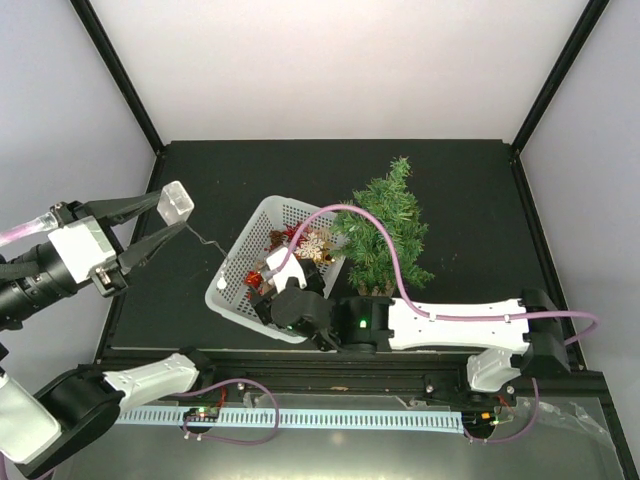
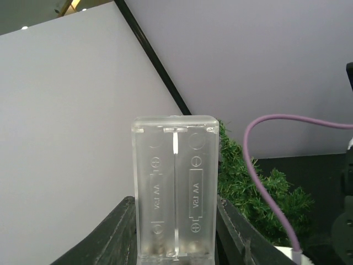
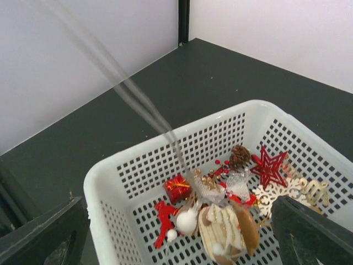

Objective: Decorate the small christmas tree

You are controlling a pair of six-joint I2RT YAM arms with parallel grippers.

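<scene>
Top external view: left gripper [image 1: 172, 212] pinching a clear battery box [image 1: 177, 203], tree [image 1: 385, 225] well ahead of those jaws. Above the basket [image 1: 240, 262], right gripper [image 3: 179, 223] spread wide, tree just beside, outside the jaws.

white walls [image 1: 330, 60], black corner posts [image 1: 115, 65], black tabletop [image 1: 180, 290]

Clear glossy plastic batt. case [image 2: 175, 187]; white plastic basket [image 3: 144, 167]; bristly tree [image 1: 398, 205].

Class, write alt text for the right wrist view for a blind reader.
A white mesh basket on a dark table holds a red star, a pine cone and a red gift box. A blurred pale wire rises from them; the right gripper is open.
</scene>
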